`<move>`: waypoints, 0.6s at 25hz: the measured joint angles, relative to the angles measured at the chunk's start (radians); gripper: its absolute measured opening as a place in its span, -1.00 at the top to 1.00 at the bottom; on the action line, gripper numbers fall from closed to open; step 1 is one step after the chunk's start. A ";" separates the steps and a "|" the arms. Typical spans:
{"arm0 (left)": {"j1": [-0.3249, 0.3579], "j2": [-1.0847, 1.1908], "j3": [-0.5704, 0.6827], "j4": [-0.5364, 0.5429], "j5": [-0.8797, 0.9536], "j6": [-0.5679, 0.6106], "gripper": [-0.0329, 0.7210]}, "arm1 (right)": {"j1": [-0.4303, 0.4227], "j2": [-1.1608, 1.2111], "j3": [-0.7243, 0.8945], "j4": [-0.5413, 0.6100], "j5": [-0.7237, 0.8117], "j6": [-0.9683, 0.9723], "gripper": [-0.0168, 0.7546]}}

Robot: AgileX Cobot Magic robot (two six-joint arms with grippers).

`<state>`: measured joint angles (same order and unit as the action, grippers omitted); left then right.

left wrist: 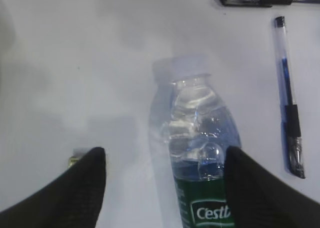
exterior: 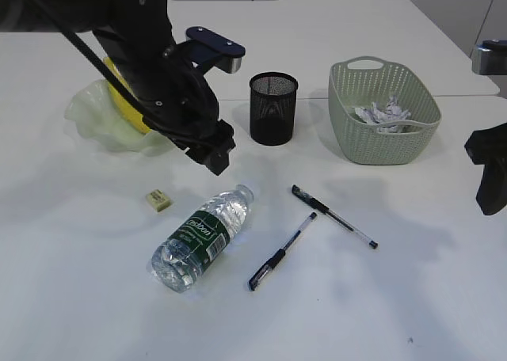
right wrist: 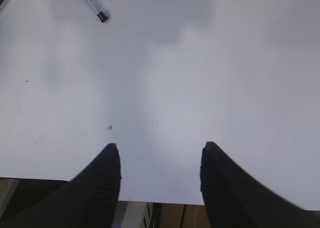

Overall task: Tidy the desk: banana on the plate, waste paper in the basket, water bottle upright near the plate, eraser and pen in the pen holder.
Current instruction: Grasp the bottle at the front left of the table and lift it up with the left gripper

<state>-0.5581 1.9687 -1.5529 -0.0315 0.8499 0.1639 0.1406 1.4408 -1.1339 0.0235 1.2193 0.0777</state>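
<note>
One water bottle (exterior: 202, 238) lies flat, cap pointing far-right, just below the spread, empty left gripper (exterior: 212, 152), the nearer arm.

The left gripper (exterior: 212, 150) is hanging above the table (exterior: 79, 298), with the bottle (exterior: 203, 237) lying on its side just below and before it, cap end pointing toward it. The eraser (exterior: 158, 199) is lying to its left, near the bottle. Two pens (exterior: 333, 216) (exterior: 282, 251) are lying to its right, beyond the bottle, their near ends far apart. Behind the gripper the holder (exterior: 273, 108) is standing, and the basket (exterior: 383, 108) is sitting farther right with paper (exterior: 384, 113) in it. The plate (exterior: 107, 123) is sitting behind and left of the gripper, the banana (exterior: 125, 100) lying on it. The right gripper (right wrist: 160, 175) is hanging well right of the pens, over bare table.
</note>
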 joint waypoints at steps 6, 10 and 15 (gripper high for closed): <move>0.000 0.081 -0.062 0.000 0.007 0.000 -0.60 | 0.000 0.000 0.000 0.000 -0.014 0.000 -0.05; 0.000 0.127 -0.074 0.000 0.007 0.000 -0.63 | 0.000 0.000 0.000 0.000 -0.016 0.000 -0.05; 0.000 0.174 -0.085 -0.042 0.007 0.002 -0.63 | 0.000 0.000 0.000 0.000 -0.022 0.000 -0.05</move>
<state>-0.5581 2.1423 -1.6379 -0.0730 0.8566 0.1657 0.1406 1.4408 -1.1339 0.0235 1.1969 0.0777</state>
